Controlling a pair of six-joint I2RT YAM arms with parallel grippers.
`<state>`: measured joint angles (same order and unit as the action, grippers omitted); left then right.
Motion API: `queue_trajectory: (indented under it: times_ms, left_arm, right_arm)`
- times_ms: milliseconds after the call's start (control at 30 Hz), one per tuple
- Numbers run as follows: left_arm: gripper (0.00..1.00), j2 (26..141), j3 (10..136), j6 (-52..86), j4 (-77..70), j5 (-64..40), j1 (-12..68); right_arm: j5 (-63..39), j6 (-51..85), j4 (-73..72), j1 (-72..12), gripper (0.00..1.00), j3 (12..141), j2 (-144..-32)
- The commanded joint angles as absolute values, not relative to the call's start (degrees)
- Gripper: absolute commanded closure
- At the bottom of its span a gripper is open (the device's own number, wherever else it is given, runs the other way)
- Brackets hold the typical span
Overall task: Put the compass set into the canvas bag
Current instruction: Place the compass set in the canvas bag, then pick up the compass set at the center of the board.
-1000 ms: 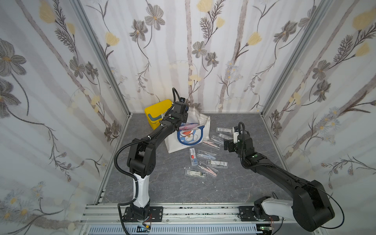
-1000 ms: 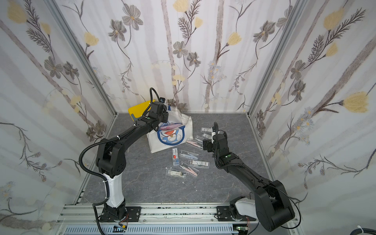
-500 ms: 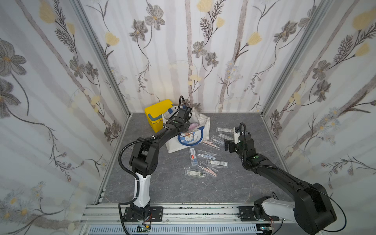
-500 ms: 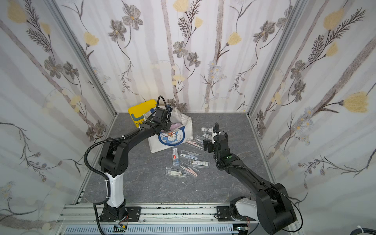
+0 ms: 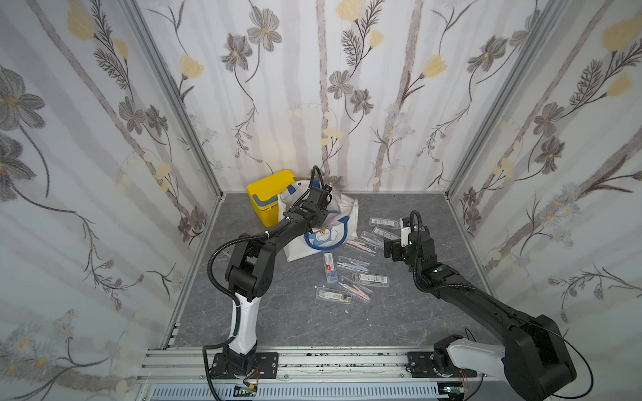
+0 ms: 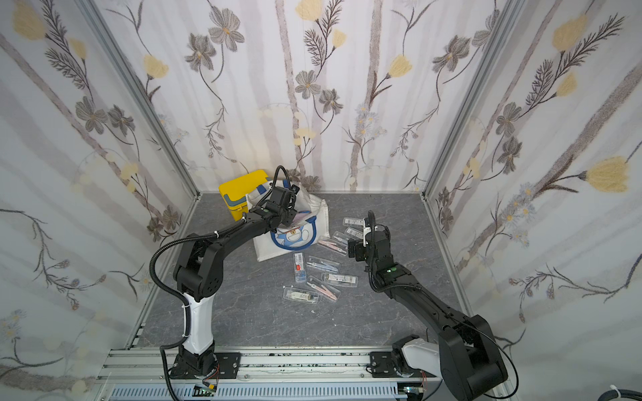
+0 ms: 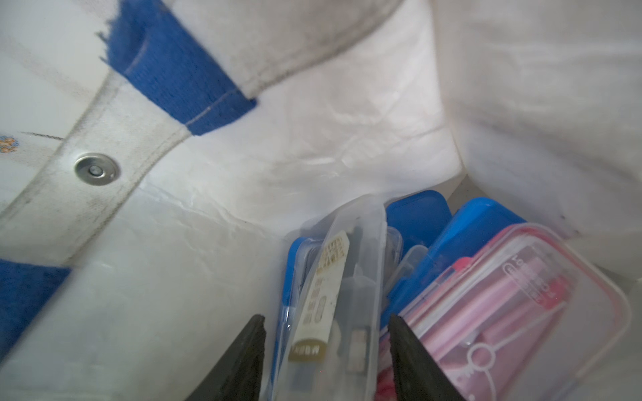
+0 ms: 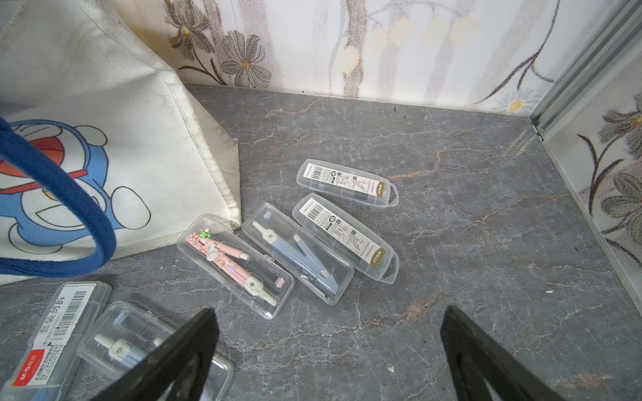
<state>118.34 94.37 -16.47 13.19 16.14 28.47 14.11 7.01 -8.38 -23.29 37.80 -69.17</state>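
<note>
We find one compass set (image 7: 333, 298) already inside the canvas bag (image 7: 312, 156). It is a clear case with a paper label, standing on end between the two fingers (image 7: 243, 361) of the left gripper (image 7: 326, 319). Those fingers are parted. White lining shows between one finger and the case. The other finger sits just beside the case, and we cannot tell whether it touches.

Around that case we count one pink-rimmed case (image 7: 521, 312) and at least two blue lids (image 7: 417, 215); the pile hides any others. One metal snap (image 7: 95, 169) shows on the bag's rim.

In both top views the bag stands at the back of the grey table (image 5: 278, 312), with its cat-face pocket (image 5: 326, 237) turned to the front. One yellow box (image 5: 265, 198) sits just beside it, on the left arm's side.

Nine compass sets (image 5: 352, 264) lie flat on the table on the bag's other side:
- three with pale barcode labels (image 5: 384, 222)
- one with a red label (image 5: 329, 266)
- two holding pink compasses (image 5: 359, 245)
- two holding blue compasses (image 5: 370, 239)
- one whose contents we cannot make out (image 5: 333, 295)

One pink case lies just beside the bag's bottom corner.

The right gripper (image 8: 328, 312) hangs over these cases. Its two fingers are spread wide, with only bare table between them.
</note>
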Motion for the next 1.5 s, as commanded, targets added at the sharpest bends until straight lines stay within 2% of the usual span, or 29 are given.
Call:
queue_trajectory:
  times_ms: [0, 600, 867, 1133, 1233, 1467]
  left_arm:
    - [0.4, 118.4, 95.2, -16.6, 15.6, 17.3, 28.5]
    - [0.37, 109.0, 95.4, -8.9, 11.2, 17.3, 28.5]
    - [0.34, 95.6, 81.5, 0.4, 2.1, 10.7, 28.6]
    - [0.13, 78.0, 62.4, 7.2, -5.4, 5.7, 30.5]
    - [0.01, 72.9, 57.9, 10.3, -5.2, 4.7, 30.9]
    - [0.0, 64.0, 50.8, 17.9, -3.8, 2.8, 31.0]
  right_arm:
    - [15.3, 7.3, -9.1, -23.3, 0.01, 37.5, -68.6]
    - [13.8, 7.0, -8.6, -23.4, 0.0, 37.6, -69.9]
    - [10.1, 6.1, -7.4, -23.3, 0.0, 38.6, -71.9]
    - [4.1, -0.9, -7.1, -25.0, 0.0, 40.2, -74.6]
    - [2.8, -4.1, -7.5, -26.8, 0.01, 40.4, -75.1]
    - [-0.4, -14.4, -6.9, -34.6, 0.0, 40.8, -76.9]
